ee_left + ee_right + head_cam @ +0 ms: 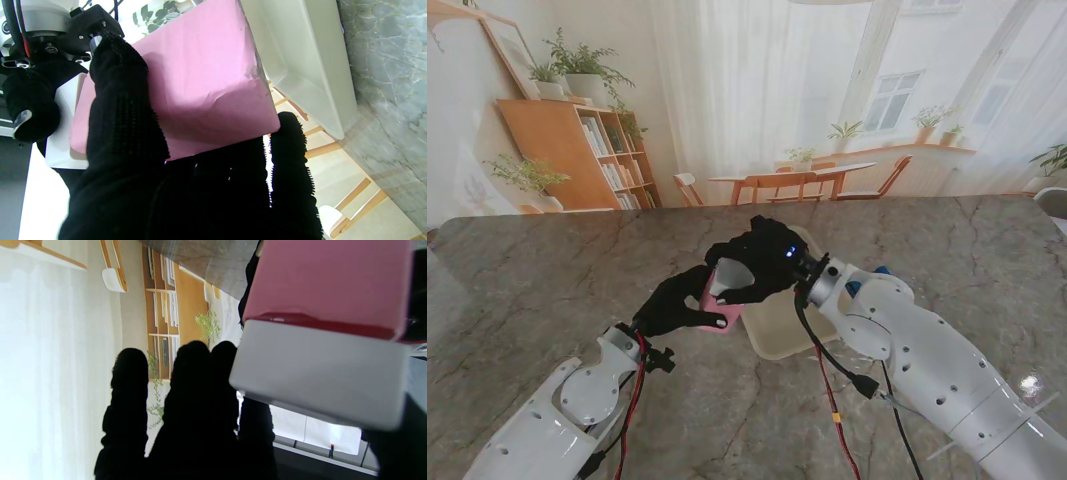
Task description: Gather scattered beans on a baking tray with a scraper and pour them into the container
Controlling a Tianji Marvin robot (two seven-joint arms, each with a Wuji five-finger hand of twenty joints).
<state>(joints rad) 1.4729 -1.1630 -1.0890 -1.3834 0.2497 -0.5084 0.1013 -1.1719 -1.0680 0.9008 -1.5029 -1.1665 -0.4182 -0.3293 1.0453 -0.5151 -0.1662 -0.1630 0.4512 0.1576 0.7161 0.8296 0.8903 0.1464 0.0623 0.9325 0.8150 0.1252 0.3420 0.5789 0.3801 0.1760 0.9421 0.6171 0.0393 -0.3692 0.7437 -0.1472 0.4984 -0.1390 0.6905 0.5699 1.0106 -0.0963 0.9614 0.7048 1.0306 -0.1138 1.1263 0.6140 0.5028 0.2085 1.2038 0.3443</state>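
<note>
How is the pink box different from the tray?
The pink box is pink; the tray is cream-white. The box is lifted between the left hand and the right hand; the tray lies on the table. The box is tall-sided, while the tray is shallow and wider. Both are containers with straight edges.

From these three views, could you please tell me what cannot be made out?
- Beans: none visible in any view; the right hand hides part of the tray floor in the stand view.
- Inside of the pink container: wrist views show only its outside.
- Scraper: not identifiable.
- Right hand: grip unclear, fingers silhouetted.
- Left hand: holds the container.
</note>
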